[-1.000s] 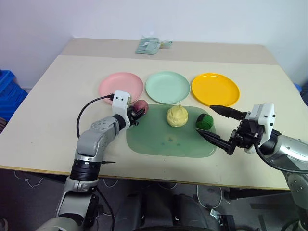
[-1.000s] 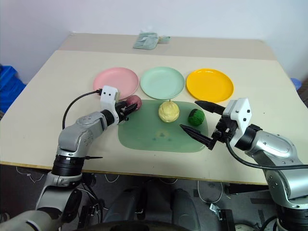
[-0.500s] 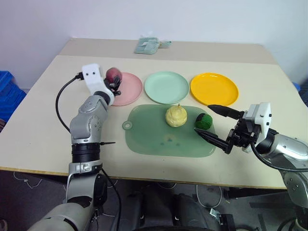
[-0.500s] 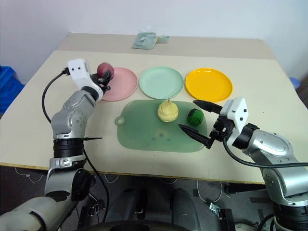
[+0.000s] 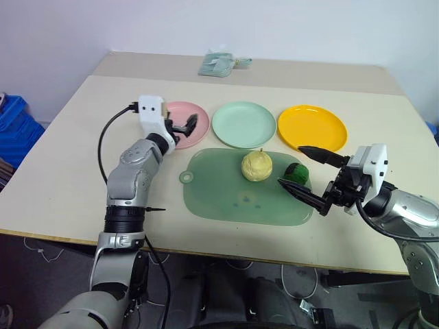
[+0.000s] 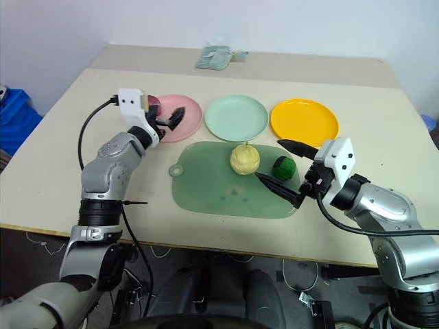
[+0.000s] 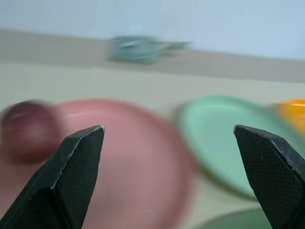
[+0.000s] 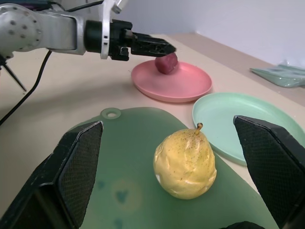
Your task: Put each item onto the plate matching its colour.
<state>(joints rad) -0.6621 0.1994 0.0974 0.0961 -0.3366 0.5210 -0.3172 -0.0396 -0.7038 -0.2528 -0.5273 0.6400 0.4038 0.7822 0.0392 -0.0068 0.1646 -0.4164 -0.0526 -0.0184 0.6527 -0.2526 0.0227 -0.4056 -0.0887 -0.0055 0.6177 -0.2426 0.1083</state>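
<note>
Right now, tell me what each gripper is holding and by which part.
Nothing is held. The left gripper is open over the pink plate, where the reddish-purple lump lies. The right gripper is open facing the yellow pear.

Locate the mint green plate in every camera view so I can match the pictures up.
Left eye view: mint green plate, middle of the plate row, beyond the green mat.
Right eye view: same spot, middle of the row.
Left wrist view, blurred, beside the pink plate.
Right wrist view, just past the yellow pear.
Shared landmark: the pink plate, next to it in all four.
</note>
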